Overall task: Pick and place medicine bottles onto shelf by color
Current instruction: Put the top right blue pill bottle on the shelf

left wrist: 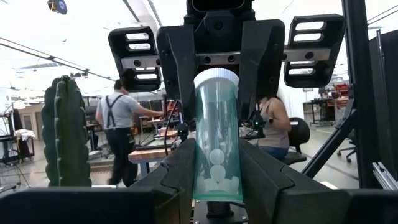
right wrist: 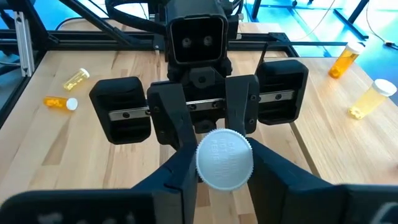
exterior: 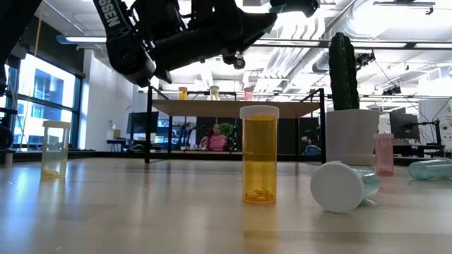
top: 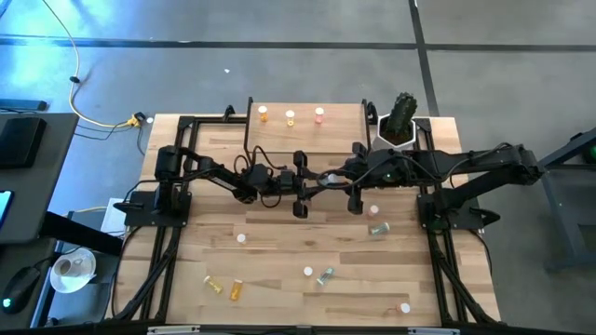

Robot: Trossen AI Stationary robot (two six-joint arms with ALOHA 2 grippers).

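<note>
Two grippers meet over the middle of the table in the high view. From the frame's left, the left gripper (top: 317, 180) is clamped on the body of a translucent green medicine bottle with a white cap (left wrist: 217, 143), white pills showing inside. The bottle is held clear of the tabletop, its long axis lying along the line between the two arms: base toward the left gripper, cap toward the right one. The right gripper (right wrist: 224, 174) faces it head-on, and its fingers (right wrist: 180, 168) press on either side of the cap, so both arms appear to hold the one bottle.

At upper centre stands the light-wood shelf on black legs (top: 345, 130), carrying an orange bottle (top: 264, 114), a yellow bottle (top: 291, 116) and a pink bottle (top: 319, 113) in a row. Its bare stretch lies right of the pink one, nearer the right arm, which probably takes the bottle there.

White letters "SSEN" (exterior: 113, 17) read on an arm in the low view; no bottle label is legible.
</note>
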